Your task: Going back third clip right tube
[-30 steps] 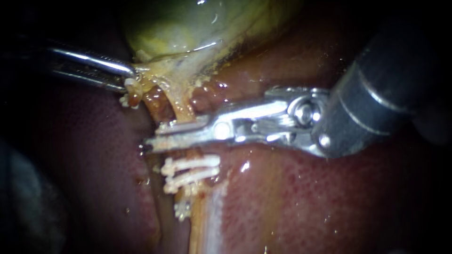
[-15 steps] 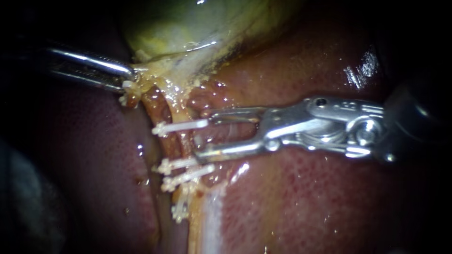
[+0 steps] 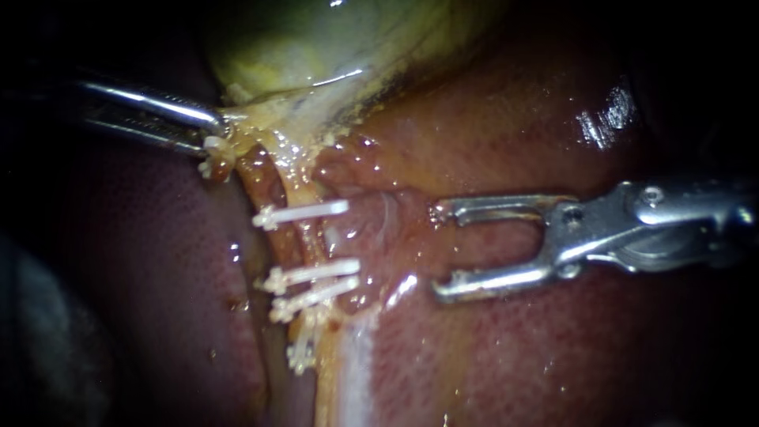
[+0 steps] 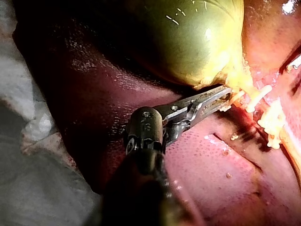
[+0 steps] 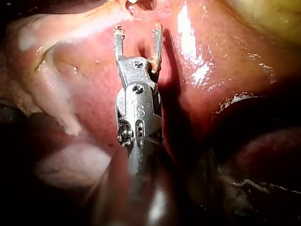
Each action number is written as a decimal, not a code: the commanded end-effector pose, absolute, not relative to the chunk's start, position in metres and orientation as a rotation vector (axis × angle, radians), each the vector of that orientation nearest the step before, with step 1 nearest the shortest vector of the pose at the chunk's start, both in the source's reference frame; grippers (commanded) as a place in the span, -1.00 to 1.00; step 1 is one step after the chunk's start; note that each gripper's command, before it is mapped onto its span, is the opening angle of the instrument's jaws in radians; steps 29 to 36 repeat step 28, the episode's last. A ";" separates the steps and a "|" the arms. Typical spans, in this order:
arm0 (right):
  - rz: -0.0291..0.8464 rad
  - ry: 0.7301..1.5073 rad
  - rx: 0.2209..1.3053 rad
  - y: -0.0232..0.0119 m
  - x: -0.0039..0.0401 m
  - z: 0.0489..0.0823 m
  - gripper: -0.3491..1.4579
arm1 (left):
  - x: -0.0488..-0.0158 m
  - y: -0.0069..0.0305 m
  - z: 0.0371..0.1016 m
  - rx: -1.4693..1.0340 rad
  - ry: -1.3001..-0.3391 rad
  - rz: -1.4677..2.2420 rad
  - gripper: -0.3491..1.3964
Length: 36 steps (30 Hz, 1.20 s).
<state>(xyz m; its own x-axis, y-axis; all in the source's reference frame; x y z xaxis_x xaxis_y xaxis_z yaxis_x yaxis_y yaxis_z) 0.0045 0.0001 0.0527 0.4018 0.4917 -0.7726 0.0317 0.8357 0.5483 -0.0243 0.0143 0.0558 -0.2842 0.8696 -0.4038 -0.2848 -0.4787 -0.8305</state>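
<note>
The tubes (image 3: pixel 294 183) run down from the neck of the green-yellow gallbladder (image 3: pixel 316 47), too close together to tell left from right. One white clip (image 3: pixel 302 213) crosses them high up. Two more clips (image 3: pixel 315 273) lie close together below, and another white piece (image 3: pixel 303 353) sits lower still. My right instrument (image 3: pixel 444 250) stands to the right of the clips, jaws open and empty, clear of the tissue; the right wrist view shows the same open jaws (image 5: pixel 137 31). My left instrument (image 3: pixel 215 136) is shut on yellow tissue at the gallbladder's neck (image 4: pixel 226 96).
Dark red liver (image 3: pixel 514 340) surrounds the tubes and lies under my right instrument. A pale strip (image 3: pixel 357 372) runs downward below the clips. Grey-white cloth (image 4: pixel 28 122) lies beside my left instrument's shaft.
My right instrument's jaws opened off the tube, leaving the upper white clip on it, and drew back to the right. My left instrument kept its hold and stayed put.
</note>
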 end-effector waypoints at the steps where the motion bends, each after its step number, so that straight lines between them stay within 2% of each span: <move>1: 0.310 1.133 0.530 0.0002 0.0043 0.0527 -0.06 | -0.0245 0.0142 0.0561 -1.141 -0.820 1.859 -1.00; 18: 0.299 1.141 0.511 0.0015 0.0025 0.0515 -0.06 | -0.0291 0.0132 0.0624 -1.144 -0.813 1.883 -1.00; 36: 0.298 1.142 0.509 0.0018 0.0026 0.0512 -0.06 | -0.0291 0.0132 0.0624 -1.138 -0.819 1.881 -1.00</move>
